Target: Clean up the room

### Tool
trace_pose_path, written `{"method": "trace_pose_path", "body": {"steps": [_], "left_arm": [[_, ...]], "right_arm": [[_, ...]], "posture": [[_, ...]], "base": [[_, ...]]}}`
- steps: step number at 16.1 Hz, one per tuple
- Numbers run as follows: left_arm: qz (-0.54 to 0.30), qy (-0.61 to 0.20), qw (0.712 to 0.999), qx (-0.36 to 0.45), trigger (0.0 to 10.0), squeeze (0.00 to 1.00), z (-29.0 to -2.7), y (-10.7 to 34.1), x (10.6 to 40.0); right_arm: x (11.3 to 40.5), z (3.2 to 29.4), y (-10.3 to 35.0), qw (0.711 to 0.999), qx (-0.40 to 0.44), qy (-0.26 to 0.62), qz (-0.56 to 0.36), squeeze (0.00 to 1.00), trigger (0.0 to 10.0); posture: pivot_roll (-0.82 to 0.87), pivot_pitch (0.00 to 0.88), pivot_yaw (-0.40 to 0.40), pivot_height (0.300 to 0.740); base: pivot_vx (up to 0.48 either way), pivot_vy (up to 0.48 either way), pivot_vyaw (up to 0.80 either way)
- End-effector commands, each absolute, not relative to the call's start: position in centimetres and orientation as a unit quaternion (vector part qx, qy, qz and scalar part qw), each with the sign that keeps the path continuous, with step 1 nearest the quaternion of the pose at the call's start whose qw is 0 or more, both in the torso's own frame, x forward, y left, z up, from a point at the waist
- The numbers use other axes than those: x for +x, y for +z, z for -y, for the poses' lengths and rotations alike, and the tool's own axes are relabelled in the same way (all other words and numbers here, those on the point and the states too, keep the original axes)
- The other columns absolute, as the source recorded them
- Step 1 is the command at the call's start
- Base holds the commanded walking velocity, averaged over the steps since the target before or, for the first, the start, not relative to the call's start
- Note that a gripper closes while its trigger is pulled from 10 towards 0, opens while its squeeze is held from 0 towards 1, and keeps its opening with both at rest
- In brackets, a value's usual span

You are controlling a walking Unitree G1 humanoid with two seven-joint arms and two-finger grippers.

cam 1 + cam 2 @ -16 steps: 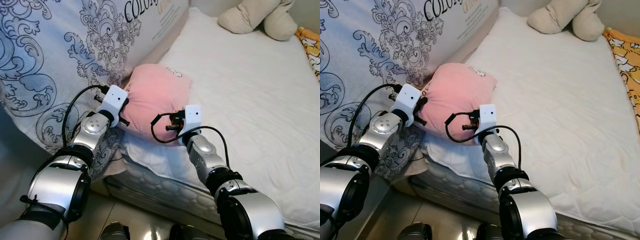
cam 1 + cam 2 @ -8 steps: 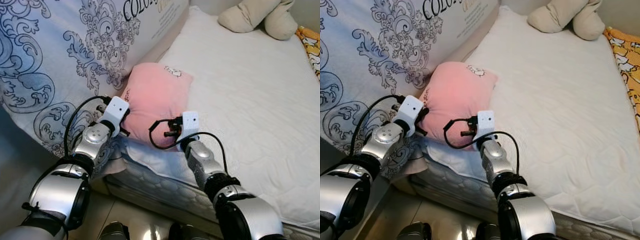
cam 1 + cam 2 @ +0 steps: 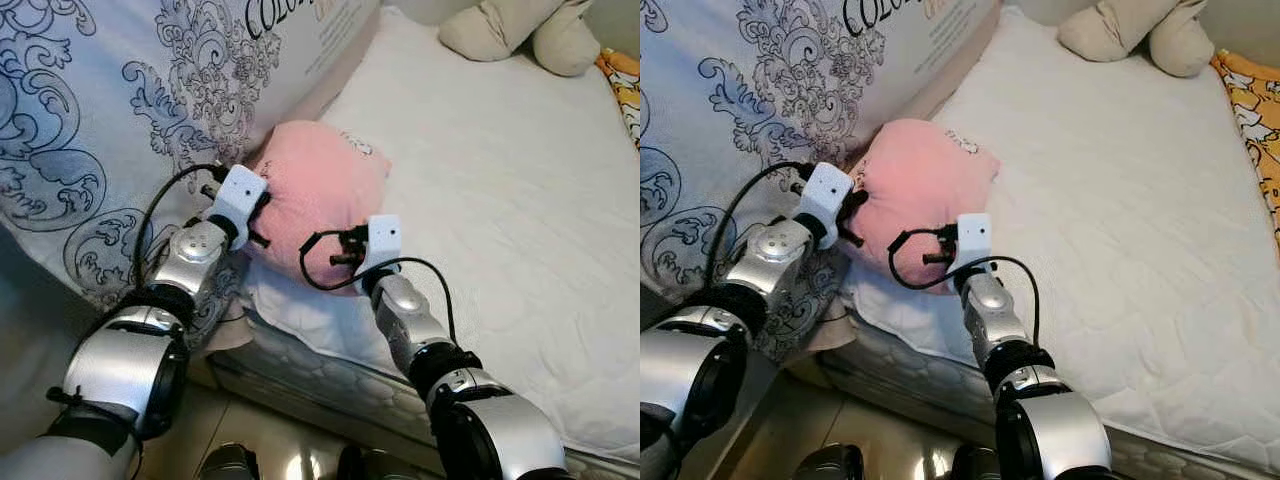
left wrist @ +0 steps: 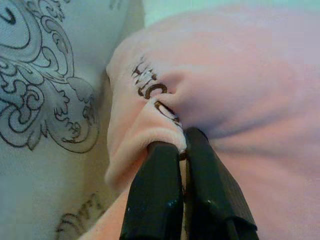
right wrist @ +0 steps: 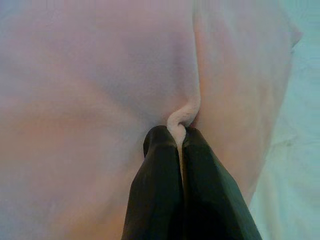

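A pink pillow (image 3: pixel 320 195) rests at the near left edge of the white bed (image 3: pixel 500 180), bunched up between my two arms. My left gripper (image 4: pixel 181 145) is shut on a fold of the pillow's left edge, next to its brown embroidered lettering (image 4: pixel 150 87). Pinching a ridge of pink fabric on the pillow's near side is my right gripper (image 5: pixel 179 132), shut as well. In the eye views the wrist cameras and the pillow hide both grippers' fingers.
A large white pillow with blue scroll print (image 3: pixel 130 110) leans against the bed's left side. A beige plush toy (image 3: pixel 520 30) lies at the bed's far end, an orange patterned cloth (image 3: pixel 622 80) at its right edge. Tiled floor (image 3: pixel 280 450) lies below.
Both arms have moved only slightly, and the pink pillow is in about the same place on the bed; it looks more bunched and rounded than a second ago. Both grips are unchanged.
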State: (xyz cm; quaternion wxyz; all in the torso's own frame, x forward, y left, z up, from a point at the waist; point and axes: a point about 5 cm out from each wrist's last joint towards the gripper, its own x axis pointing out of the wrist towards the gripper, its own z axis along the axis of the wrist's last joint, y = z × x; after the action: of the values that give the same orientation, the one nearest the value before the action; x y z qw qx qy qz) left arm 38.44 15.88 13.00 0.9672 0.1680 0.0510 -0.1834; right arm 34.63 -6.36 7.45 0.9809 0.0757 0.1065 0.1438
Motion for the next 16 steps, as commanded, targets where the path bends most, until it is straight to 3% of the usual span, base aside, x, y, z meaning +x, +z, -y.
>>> {"method": "trace_pose_path", "body": {"steps": [1,6,7,8,9,16], "left_arm": [[-0.036,-0.192,0.97,0.147,10.0,0.0,-15.1,14.1,38.9],[-0.047,-0.189,0.97,0.147,10.0,0.0,-15.5,13.4,38.7],[-0.048,-0.193,0.968,0.154,10.0,0.1,-15.6,13.5,38.7],[-0.049,-0.192,0.968,0.153,10.0,0.8,-15.7,13.5,38.7],[-0.047,-0.191,0.97,0.142,10.0,1.0,-15.8,13.8,38.8],[-0.019,-0.207,0.97,0.13,10.0,1.0,-16.0,15.4,39.2]], "right_arm": [[35.1,7.0,8.2,0.985,0.076,0.128,-0.088,0.0,10.0],[35.0,7.0,7.8,0.987,0.044,0.121,-0.097,0.0,10.0],[34.9,6.7,7.8,0.987,0.042,0.121,-0.096,0.13,10.0],[34.9,6.6,7.8,0.987,0.043,0.123,-0.095,1.0,10.0],[34.9,6.5,7.9,0.987,0.046,0.124,-0.092,1.0,10.0],[35.2,6.5,9.0,0.991,0.038,0.113,-0.058,1.0,10.0]], "posture": [[-0.01,0.075,-0.077,0.74],[-0.02,0.078,-0.078,0.74],[-0.02,0.079,-0.077,0.74],[-0.02,0.08,-0.076,0.74],[-0.02,0.082,-0.077,0.74],[-0.02,0.096,-0.082,0.74]], "base": [[0.0,0.0,0.0],[0.0,0.0,0.0],[0.0,0.0,0.0],[0.0,0.0,0.0],[0.0,0.0,0.0],[0.0,0.0,0.0]]}}
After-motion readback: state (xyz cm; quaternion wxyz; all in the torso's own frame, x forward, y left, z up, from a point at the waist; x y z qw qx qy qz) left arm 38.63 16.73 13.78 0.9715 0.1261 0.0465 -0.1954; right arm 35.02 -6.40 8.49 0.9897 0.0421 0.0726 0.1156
